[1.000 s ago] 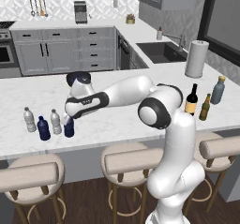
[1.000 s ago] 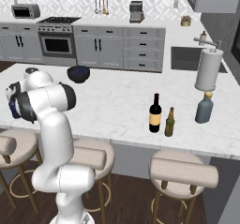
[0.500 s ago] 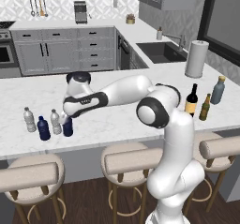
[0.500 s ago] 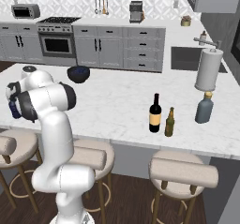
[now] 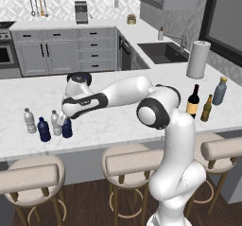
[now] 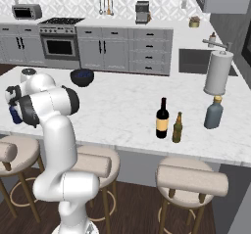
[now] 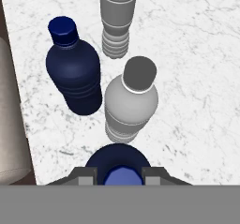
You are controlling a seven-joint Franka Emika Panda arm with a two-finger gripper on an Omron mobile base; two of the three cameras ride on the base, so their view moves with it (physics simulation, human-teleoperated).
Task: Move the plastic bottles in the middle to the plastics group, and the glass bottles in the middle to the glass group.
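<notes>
Hand view looks straight down on a dark blue bottle [image 7: 118, 164] whose cap is seen between the two finger tips, so the gripper [image 7: 118, 176] is closed on that bottle's neck. Just beyond it on the marble counter [image 7: 197, 68] a clear ribbed bottle [image 7: 131, 103] stands upright, with a second dark blue bottle [image 7: 75, 73] beside it and another clear bottle [image 7: 117, 19] farther off; these three make up the plastics group. In the left base view the gripper [image 5: 66, 121] is seen at the left end of the counter [image 5: 113, 121], over the held dark blue bottle [image 5: 67, 128], which stands right beside the group's clear bottle [image 5: 56, 123], the other dark blue bottle [image 5: 44, 129] and the far-left clear bottle [image 5: 30, 121]. Well to the right, the black wine bottle [image 5: 193, 102] with its tan label is seen standing near the amber beer bottle [image 5: 206, 108] and the grey-blue bottle [image 5: 219, 91], close to a paper towel roll [image 5: 198, 59]. In the right base view the wine bottle [image 6: 162, 119] stands just left of the amber bottle [image 6: 177, 128], with the grey-blue bottle [image 6: 213, 113] farther right.
</notes>
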